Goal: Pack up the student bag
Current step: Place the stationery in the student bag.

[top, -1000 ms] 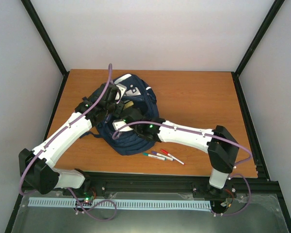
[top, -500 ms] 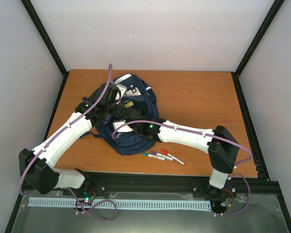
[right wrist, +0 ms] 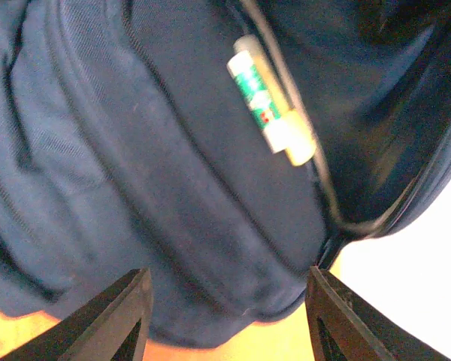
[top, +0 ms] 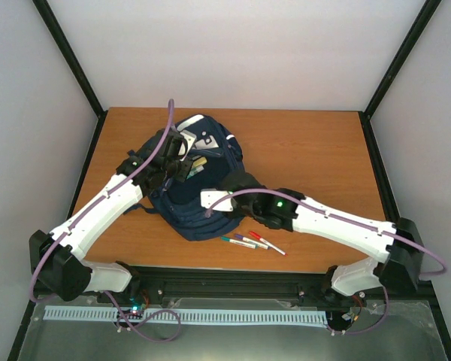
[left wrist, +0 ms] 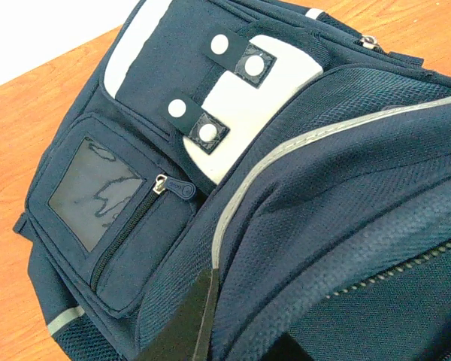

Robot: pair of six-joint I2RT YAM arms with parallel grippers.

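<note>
Right gripper (right wrist: 225, 308) has drawn back from the student bag (top: 199, 214) and its jaws now stand spread and empty.

We see a marker with a green label (right wrist: 270, 113) lying beside a pale yellow item in the open mouth of the pocket, so we judge that two items are now packed. Three more pens (top: 248, 241) wait on the table (top: 308, 150), just beside the near edge of the bag. The left gripper (top: 179, 167) sits at the pocket's rim with jaws pressed together. We think it pinches the fabric, but we cannot tell for sure. The bag lies flat on the left middle of the table. It is navy mesh fabric with a grey stripe, a white patch with snap tabs, and a small zip pocket (left wrist: 113, 218) with a clear window.
</note>
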